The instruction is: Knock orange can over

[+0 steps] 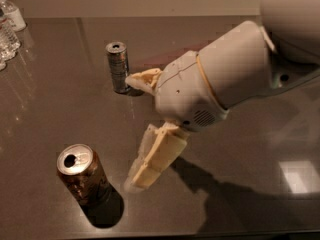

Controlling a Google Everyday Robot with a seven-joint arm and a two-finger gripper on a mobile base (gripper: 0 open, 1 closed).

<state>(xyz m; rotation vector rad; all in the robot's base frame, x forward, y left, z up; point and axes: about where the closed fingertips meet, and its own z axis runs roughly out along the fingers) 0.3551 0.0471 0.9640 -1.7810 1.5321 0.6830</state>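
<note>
Two blocky cream fingers (157,156) of the gripper (131,133) are held wide apart near the upright, mottled orange can (82,179).

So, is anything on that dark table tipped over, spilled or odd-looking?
Nothing stands out. The mottled brownish-orange drink can and the slimmer silver-grey can both stand upright, with no spill. The robot's cream two-finger tool hangs open between them, clear of the orange can.

The white arm (235,79) reaches in from the upper right, its hand (131,133) at centre frame. The two cream fingers (155,159) are spread wide apart, the upper pointing left, the lower angled down-left.
</note>
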